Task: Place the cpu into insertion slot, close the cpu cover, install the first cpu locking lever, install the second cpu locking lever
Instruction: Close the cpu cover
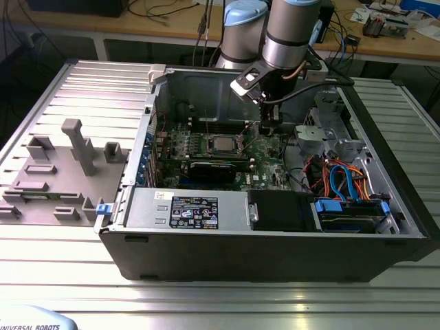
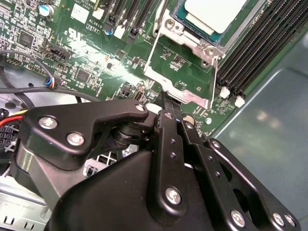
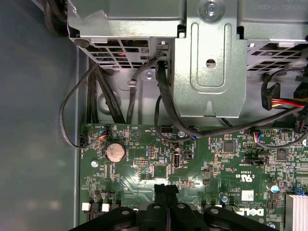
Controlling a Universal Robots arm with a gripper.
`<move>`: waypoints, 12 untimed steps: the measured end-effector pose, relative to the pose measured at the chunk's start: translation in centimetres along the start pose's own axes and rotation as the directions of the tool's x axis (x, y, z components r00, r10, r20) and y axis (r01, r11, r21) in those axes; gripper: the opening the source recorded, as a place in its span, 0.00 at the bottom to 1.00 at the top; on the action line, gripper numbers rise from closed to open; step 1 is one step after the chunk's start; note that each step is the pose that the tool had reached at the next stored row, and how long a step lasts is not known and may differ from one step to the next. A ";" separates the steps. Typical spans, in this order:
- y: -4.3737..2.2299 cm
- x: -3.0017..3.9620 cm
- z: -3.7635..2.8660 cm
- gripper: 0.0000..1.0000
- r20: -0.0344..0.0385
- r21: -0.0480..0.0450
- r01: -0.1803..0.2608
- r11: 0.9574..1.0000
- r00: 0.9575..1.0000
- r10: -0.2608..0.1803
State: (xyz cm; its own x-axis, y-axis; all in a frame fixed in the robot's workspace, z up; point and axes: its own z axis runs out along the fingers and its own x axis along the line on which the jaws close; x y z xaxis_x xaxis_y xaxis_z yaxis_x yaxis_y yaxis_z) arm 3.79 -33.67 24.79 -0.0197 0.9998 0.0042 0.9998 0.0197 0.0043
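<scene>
Open computer case (image 1: 206, 256) lying on its side on a ribbed metal table (image 1: 220, 302), seen in the exterior view. The case holds a green motherboard (image 1: 265, 152) at its floor, a black graphics card (image 1: 218, 169) just near of the socket, a labelled power supply (image 1: 185, 210) along the near wall, and a drive bay (image 1: 350, 213) with blue and orange cables at the exterior view's right. Outside the case, at the exterior view's left, a grey fixture plate (image 1: 41, 206) carries several upright blocks.

The cpu (image 1: 224, 144) sits in the insertion slot (image 2: 171, 26). The cpu cover (image 2: 197, 44) stands open as a silvery frame, swung up off it towards the gripper. A thin wire lever stands upright at the socket's left in the exterior view. Whether the other lever is latched cannot be told.

The gripper (image 1: 267, 129) reaches down from the far side and stands just to the exterior view's right of the socket, between it and the metal drive cage (image 3: 207, 57). In both wrist views its jaws are closed, finger against finger, with nothing seen between them (image 2: 166, 108) (image 3: 166, 188). The tips stand at the frame's end edge, above bare board.
</scene>
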 end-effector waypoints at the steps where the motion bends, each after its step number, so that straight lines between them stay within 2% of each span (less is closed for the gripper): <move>1: -0.02 0.00 0.00 0.11 0.000 0.000 0.000 1.000 1.000 0.000; 12: -0.19 0.00 0.02 0.11 0.000 0.000 0.000 1.000 1.000 0.000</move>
State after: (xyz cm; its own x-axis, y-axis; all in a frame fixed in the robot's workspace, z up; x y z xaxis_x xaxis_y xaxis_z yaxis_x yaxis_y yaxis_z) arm 3.60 -33.67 24.77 -0.0197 0.9998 0.0041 0.9998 0.0197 0.0043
